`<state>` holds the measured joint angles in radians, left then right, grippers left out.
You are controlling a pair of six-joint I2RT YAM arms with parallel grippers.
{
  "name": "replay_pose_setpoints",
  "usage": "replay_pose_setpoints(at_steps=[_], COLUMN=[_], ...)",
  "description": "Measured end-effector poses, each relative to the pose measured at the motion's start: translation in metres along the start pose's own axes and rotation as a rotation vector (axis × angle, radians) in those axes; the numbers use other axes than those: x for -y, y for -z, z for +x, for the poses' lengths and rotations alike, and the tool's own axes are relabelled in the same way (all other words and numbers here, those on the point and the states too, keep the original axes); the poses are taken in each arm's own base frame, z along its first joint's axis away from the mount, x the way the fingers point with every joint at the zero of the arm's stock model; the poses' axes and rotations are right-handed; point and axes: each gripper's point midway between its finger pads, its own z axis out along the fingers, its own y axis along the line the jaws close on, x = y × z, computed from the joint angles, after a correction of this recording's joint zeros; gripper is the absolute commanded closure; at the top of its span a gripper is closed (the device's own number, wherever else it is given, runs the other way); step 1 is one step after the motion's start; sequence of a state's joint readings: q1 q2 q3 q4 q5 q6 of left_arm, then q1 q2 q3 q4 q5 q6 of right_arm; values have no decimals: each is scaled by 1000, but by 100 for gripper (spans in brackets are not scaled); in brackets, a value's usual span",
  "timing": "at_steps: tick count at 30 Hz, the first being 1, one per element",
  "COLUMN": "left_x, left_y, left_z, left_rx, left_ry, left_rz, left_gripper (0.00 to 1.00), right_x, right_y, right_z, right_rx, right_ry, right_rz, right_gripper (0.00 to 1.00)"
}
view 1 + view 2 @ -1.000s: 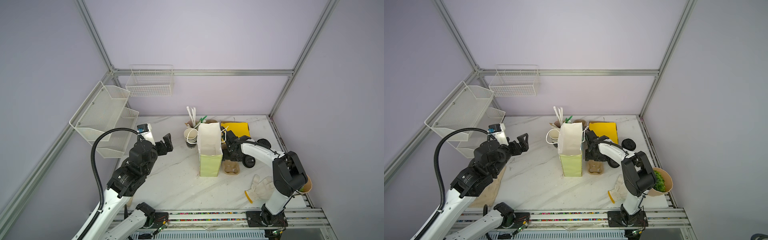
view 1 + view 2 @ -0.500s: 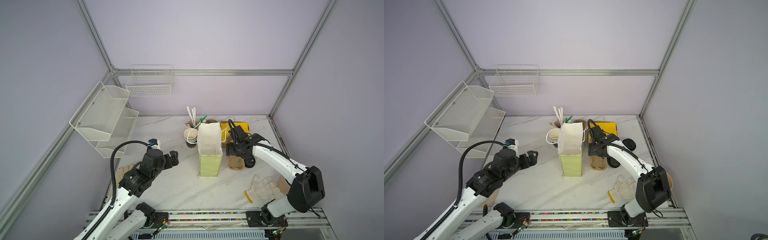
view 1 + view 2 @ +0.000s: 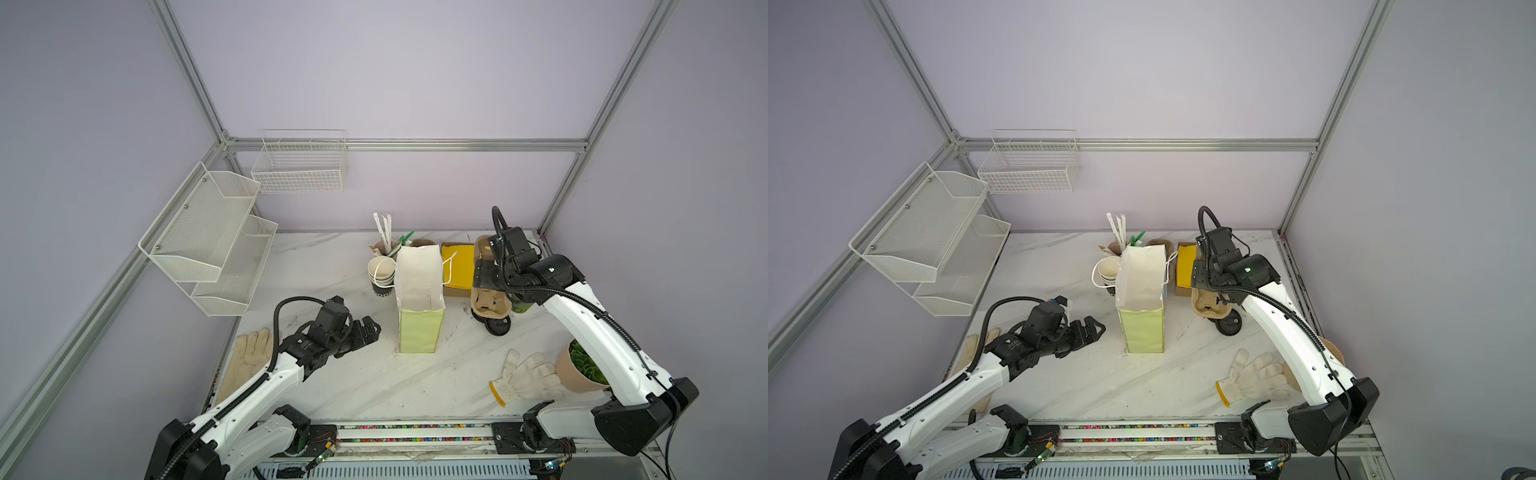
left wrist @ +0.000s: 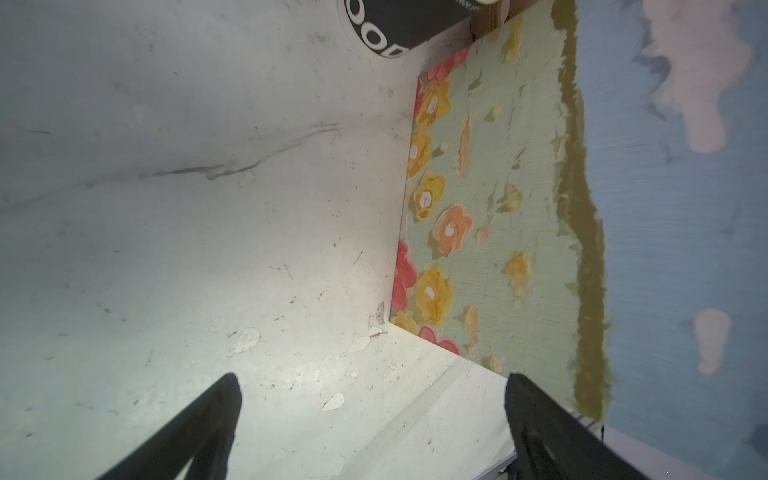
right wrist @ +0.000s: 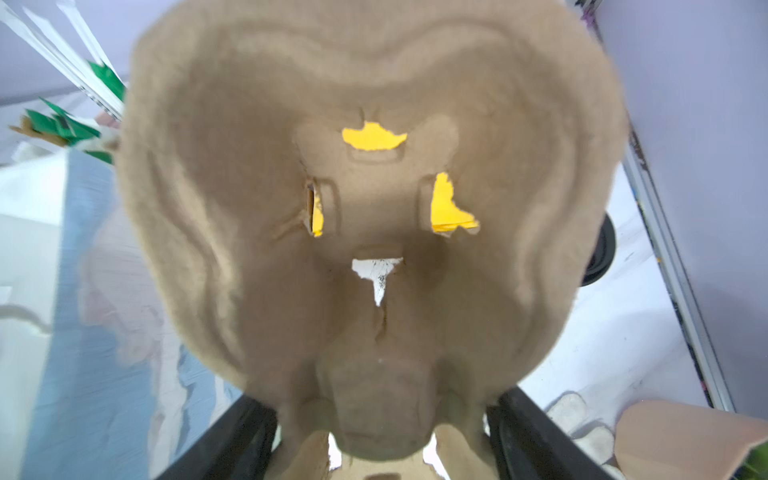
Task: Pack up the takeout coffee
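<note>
My right gripper (image 3: 485, 281) (image 5: 384, 419) is shut on the narrow end of a brown pulp cup carrier (image 3: 490, 305) (image 5: 374, 208), held just right of the bag. Only a green sliver of the takeout coffee (image 3: 523, 308) shows, under my right forearm beside the carrier. The paper bag (image 3: 417, 332) (image 3: 1142, 328) stands upright mid-table, its top open. It has a flowered green side (image 4: 498, 208). My left gripper (image 3: 368, 332) (image 4: 372, 378) hangs open and empty, low over the table just left of the bag.
Nested black-lettered cups (image 3: 380, 276) and a cup of wrapped straws (image 3: 386, 241) stand behind the bag. A yellow box (image 3: 457, 266) lies behind the carrier and a black lid (image 3: 496, 326) in front of it. A white glove (image 3: 525, 376), plant pot (image 3: 582, 370), tan glove (image 3: 249, 357) and wall shelves (image 3: 208, 241) surround.
My right gripper has lifted the cup carrier almost straight up. My left arm has dropped lower and come in toward the bag's left side.
</note>
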<state>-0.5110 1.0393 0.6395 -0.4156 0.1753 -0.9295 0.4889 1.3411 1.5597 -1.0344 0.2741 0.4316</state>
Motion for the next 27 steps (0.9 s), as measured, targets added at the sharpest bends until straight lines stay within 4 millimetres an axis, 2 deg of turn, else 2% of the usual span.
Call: replay_pose_setpoints(at_steps=[8,12,15,20,27], left_x=[9,14,15,15,18], left_y=[-29,-43,-56,-73,-93], left_z=[4,7,17,32,42], left_rx=[-60,-76,-110,-155,-191], left_ry=[21,14,6,-3,-22], left_rz=[42,57,50,37,25], left_gripper=[3,4,4,5,5], right_x=[1,-5,-12,-31,-55], right_y=[44,67,84,99,117], right_z=[-36,-56,-69,-78,-80], right_rx=[113,172,208,215,201], right_ry=[-13,-18,-17,-5,13], right_rz=[-33,-81,-135,-242,-394], right_gripper=[21,21,21,21,22])
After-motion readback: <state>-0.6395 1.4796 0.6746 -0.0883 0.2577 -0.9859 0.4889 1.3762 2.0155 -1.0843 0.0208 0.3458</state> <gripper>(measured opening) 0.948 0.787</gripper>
